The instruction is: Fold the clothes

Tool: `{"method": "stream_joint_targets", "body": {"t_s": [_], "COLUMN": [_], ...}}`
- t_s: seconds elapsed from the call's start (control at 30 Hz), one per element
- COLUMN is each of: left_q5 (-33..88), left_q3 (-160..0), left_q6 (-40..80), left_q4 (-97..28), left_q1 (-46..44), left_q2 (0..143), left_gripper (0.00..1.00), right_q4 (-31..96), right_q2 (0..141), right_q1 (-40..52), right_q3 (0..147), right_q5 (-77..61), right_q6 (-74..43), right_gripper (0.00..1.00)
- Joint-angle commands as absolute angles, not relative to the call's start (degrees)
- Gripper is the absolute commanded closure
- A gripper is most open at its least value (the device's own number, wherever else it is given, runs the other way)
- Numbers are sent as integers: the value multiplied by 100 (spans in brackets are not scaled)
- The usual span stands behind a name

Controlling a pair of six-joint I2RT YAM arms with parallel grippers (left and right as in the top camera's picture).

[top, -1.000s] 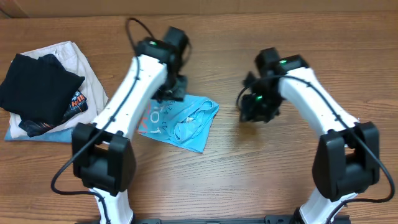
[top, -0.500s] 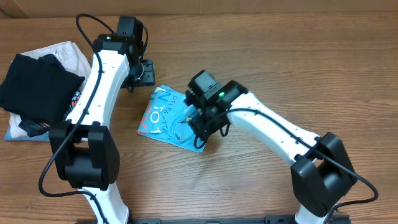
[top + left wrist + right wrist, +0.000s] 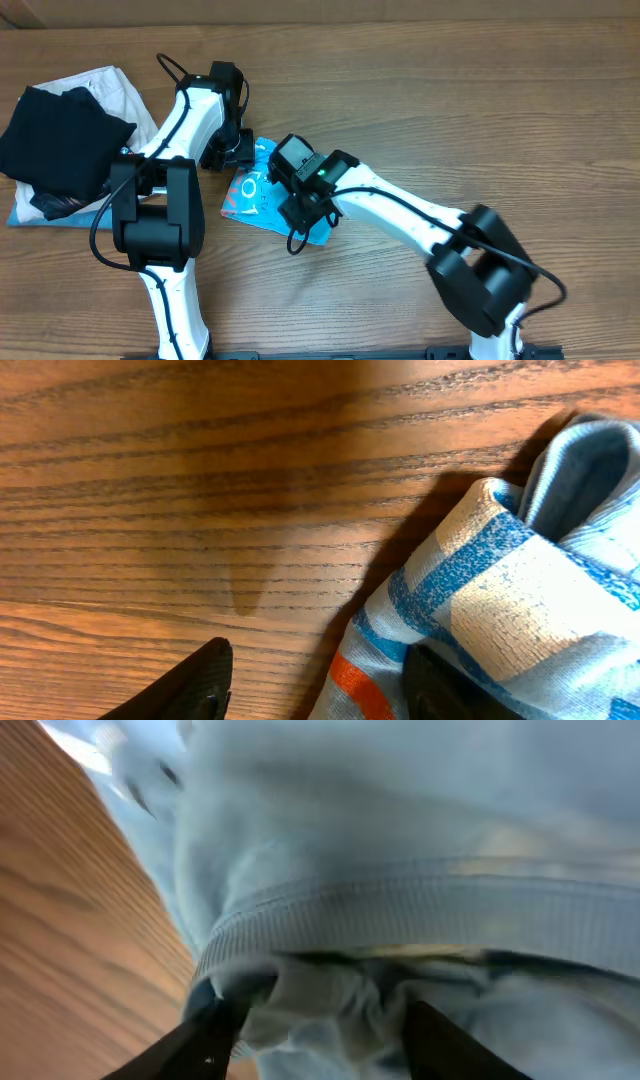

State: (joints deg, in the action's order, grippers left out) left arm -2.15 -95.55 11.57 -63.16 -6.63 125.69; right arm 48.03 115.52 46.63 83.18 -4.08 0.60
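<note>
The folded sky-blue T-shirt (image 3: pixel 250 196) with white and orange-red lettering lies on the wooden table, left of centre. My left gripper (image 3: pixel 226 152) is low at its upper left edge. In the left wrist view it (image 3: pixel 320 690) is open: one finger is on bare wood and the other on the shirt's printed edge (image 3: pixel 500 600). My right gripper (image 3: pixel 302 198) is down on the shirt's right half. In the right wrist view it (image 3: pixel 320 1040) is open, with bunched blue cloth and a ribbed hem (image 3: pixel 400 900) between the fingers. That view is blurred.
A black garment with an orange graphic (image 3: pixel 60 150) lies on a cream garment (image 3: pixel 112 85) at the far left, close to my left arm. Bare wood stretches to the right and front of the shirt.
My right gripper moved left from the open table onto the shirt, then further left over it. My left gripper swung away to the upper left, then came back down to the shirt's left edge.
</note>
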Motion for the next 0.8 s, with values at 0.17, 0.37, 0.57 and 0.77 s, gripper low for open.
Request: {"method": "stream_joint_targets", "body": {"t_s": [0.17,0.37,0.57,0.77], "left_q5": [-143,-145,-141,54], "left_q3": [-9518,-9518,-9518,-9629], "left_q6": [1031,1035,1098,1138], "left_q4": [-6495,-6919,-7675,-7443], "left_q1": [-668,-668,-676,-676], "left_q2": [12709,12709,12709,12682], "left_gripper": [42,43,57,60], "right_q4": [5459,6726,6886,6733], "right_q2": [11585,11587,11585,11585], "right_q1": [4698,4685,4580,3903], "right_q3": [8364,8364,8364,8364], "right_q5": [-303,-64,854,2263], "right_q6": [-545,-604,-1114,-1542], "right_gripper": [91,89,84,78]}}
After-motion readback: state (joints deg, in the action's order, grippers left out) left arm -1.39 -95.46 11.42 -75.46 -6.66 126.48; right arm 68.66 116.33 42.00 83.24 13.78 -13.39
